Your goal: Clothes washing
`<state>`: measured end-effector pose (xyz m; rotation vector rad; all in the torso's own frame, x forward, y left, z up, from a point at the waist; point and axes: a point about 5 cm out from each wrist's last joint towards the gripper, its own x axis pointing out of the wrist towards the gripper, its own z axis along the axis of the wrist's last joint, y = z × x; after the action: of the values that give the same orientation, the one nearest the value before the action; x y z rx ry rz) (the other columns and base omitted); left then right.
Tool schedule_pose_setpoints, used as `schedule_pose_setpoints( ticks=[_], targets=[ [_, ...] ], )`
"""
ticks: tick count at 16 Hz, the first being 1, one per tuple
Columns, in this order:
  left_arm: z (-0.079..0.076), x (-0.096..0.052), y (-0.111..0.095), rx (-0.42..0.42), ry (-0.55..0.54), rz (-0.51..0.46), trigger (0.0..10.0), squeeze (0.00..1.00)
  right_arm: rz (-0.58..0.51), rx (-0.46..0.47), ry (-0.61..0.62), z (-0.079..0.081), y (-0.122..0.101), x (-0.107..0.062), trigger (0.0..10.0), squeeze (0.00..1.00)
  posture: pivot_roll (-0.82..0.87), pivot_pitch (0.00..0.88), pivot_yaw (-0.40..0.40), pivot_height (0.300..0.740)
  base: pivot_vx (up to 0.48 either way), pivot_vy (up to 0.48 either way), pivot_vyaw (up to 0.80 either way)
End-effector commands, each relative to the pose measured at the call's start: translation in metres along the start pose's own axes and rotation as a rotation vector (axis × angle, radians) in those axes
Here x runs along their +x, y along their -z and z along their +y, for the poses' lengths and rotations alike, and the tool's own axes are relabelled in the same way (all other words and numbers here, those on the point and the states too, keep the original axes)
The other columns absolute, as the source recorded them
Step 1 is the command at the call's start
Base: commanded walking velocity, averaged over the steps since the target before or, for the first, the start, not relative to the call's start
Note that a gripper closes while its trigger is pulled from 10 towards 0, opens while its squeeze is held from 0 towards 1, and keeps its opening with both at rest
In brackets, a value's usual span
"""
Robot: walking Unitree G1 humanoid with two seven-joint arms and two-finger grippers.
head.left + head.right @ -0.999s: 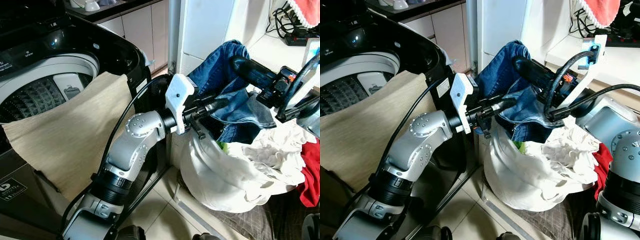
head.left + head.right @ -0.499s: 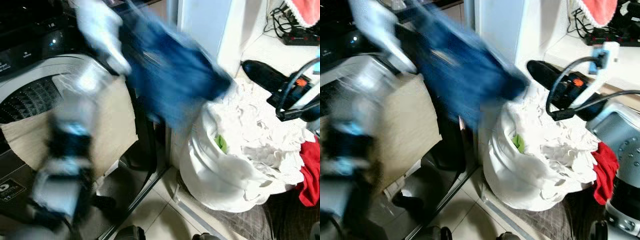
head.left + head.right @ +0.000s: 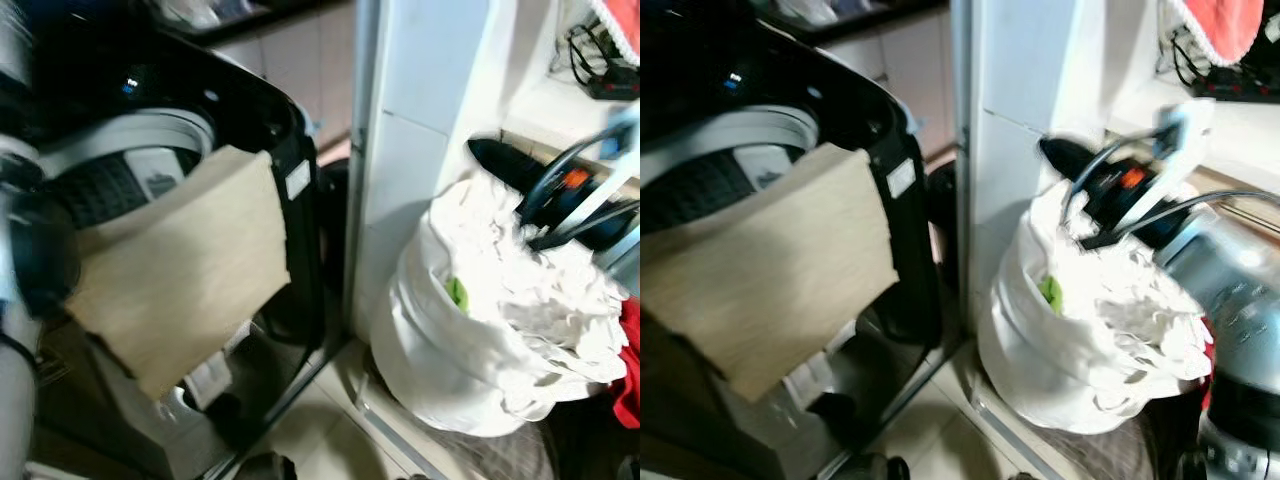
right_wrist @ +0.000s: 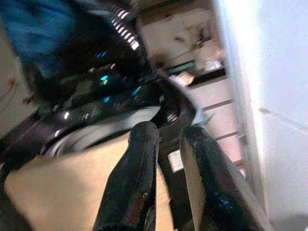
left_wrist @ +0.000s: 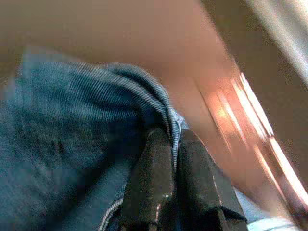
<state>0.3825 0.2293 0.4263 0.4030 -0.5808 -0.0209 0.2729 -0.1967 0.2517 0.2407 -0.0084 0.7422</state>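
Blue jeans are pinched at a seam by my left gripper, which is shut on them; the right wrist view shows the jeans held high above the washing machine. My left arm is a blur at the far left, beside the washer's open drum. Just above the white laundry bag full of white clothes, my right gripper hovers with its black fingers slightly open and nothing between them.
A beige cloth hangs over the washer's front edge. A white cabinet panel stands between washer and bag. Red fabric lies at the right edge, and a green item peeks out of the bag. Tiled floor runs below.
My left arm has swung the jeans out of the bag and up to the left over the washer. The right gripper no longer touches them. The camera has shifted a little.
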Motion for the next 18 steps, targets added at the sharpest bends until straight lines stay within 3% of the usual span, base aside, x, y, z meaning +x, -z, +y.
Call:
schedule_pose_setpoints(
  ticks=[1, 2, 5, 6, 7, 8, 12, 14, 17, 18],
  targets=[
    [-0.026, -0.011, 0.055, -0.013, 0.125, 0.263, 10.0, 0.0, 0.045, -0.055, -0.079, 0.016, 0.005, 0.004, 10.0, 0.0, -0.13, 0.0, 0.078, 0.74, 0.0, 0.0, 0.0],
    [-0.03, -0.019, 0.077, -0.043, 0.097, 0.359, 10.0, 0.0, 0.07, -0.068, -0.139, 0.03, 0.012, 0.008, 10.0, 0.0, -0.14, 0.006, 0.083, 0.74, 0.0, 0.0, 0.0],
    [-0.03, -0.044, 0.12, -0.009, 0.069, 0.607, 10.0, 0.0, 0.118, -0.087, -0.231, 0.058, 0.03, 0.018, 10.0, 0.0, -0.14, 0.011, 0.083, 0.74, 0.0, 0.0, 0.0],
    [-0.025, -0.058, 0.137, 0.008, 0.06, 0.715, 10.0, 0.0, 0.125, -0.077, -0.252, 0.063, 0.035, 0.02, 10.0, 0.0, -0.14, 0.014, 0.084, 0.74, 0.0, 0.0, 0.0],
    [-0.023, -0.062, 0.14, 0.009, 0.059, 0.739, 10.0, 0.0, 0.127, -0.072, -0.256, 0.064, 0.037, 0.021, 10.0, 0.0, -0.14, 0.014, 0.084, 0.74, 0.0, 0.0, 0.0],
    [-0.02, -0.067, 0.145, -0.01, 0.064, 0.78, 10.0, 1.0, 0.133, -0.069, -0.269, 0.067, 0.039, 0.022, 10.0, 0.0, -0.14, 0.014, 0.084, 0.74, 0.0, 0.0, 0.0],
    [-0.011, -0.08, 0.155, -0.033, 0.067, 0.856, 10.0, 1.0, 0.159, -0.073, -0.285, 0.072, 0.046, 0.025, 10.0, 0.0, -0.13, 0.014, 0.074, 0.74, 0.0, 0.0, 0.0],
    [-0.006, -0.081, 0.155, -0.035, 0.041, 0.849, 10.0, 1.0, 0.162, -0.064, -0.267, 0.069, 0.046, 0.026, 10.0, 0.0, -0.13, 0.015, 0.073, 0.74, 0.0, 0.0, 0.0],
    [0.0, -0.078, 0.151, -0.047, -0.004, 0.814, 10.0, 1.0, 0.183, -0.063, -0.177, 0.058, 0.05, 0.027, 10.0, 0.0, -0.13, 0.016, 0.072, 0.74, 0.0, 0.0, 0.0],
    [-0.001, -0.074, 0.147, -0.037, 0.006, 0.778, 10.0, 1.0, 0.2, -0.112, -0.013, 0.04, 0.053, 0.029, 10.0, 0.0, -0.13, 0.019, 0.073, 0.74, 0.0, 0.0, 0.0]
  ],
)
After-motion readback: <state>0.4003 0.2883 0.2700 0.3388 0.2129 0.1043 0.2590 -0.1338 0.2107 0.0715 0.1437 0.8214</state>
